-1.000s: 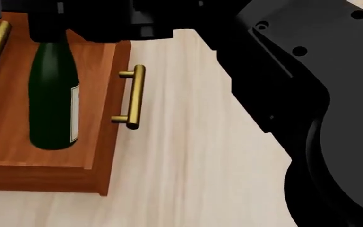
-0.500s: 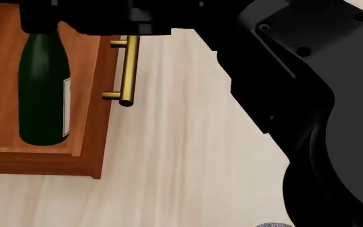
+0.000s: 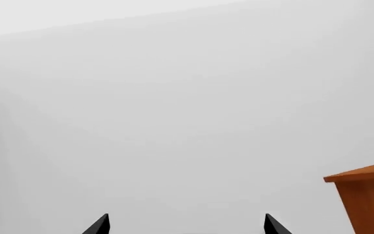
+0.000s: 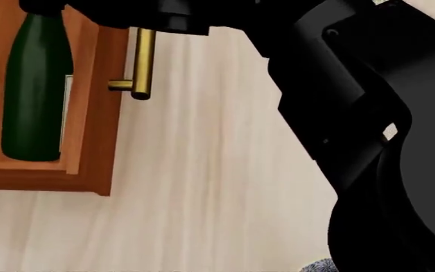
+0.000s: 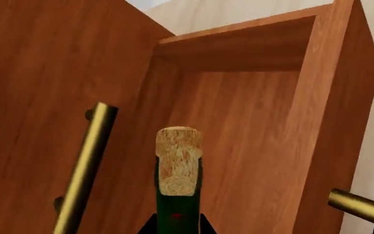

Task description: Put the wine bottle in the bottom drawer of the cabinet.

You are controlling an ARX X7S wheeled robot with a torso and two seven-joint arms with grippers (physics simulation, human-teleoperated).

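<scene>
The wine bottle (image 4: 34, 90), dark green with a white label, is within the open bottom drawer (image 4: 93, 141), its base near the drawer's side wall. The drawer's brass handle (image 4: 140, 62) sticks out over the floor. In the right wrist view my right gripper (image 5: 177, 228) is shut on the bottle's neck (image 5: 177, 214), just behind the tan cork (image 5: 179, 158), with the drawer's inside (image 5: 239, 126) beyond it. My black right arm (image 4: 353, 113) hides that gripper in the head view. My left gripper (image 3: 185, 226) is open and empty, facing a blank grey wall, with the cabinet's corner (image 3: 369, 200) beside it.
Pale wood floor (image 4: 202, 170) lies beside the drawer. An upper drawer front's brass handle (image 5: 86, 165) is close beside the bottle's neck. The bottom drawer's handle also shows in the right wrist view (image 5: 362, 207). A small grey thing (image 4: 319, 266) shows at the head view's lower edge.
In the head view the drawer, its handle and the bottle have shifted left and up in the picture. The bottle stays held by the neck.
</scene>
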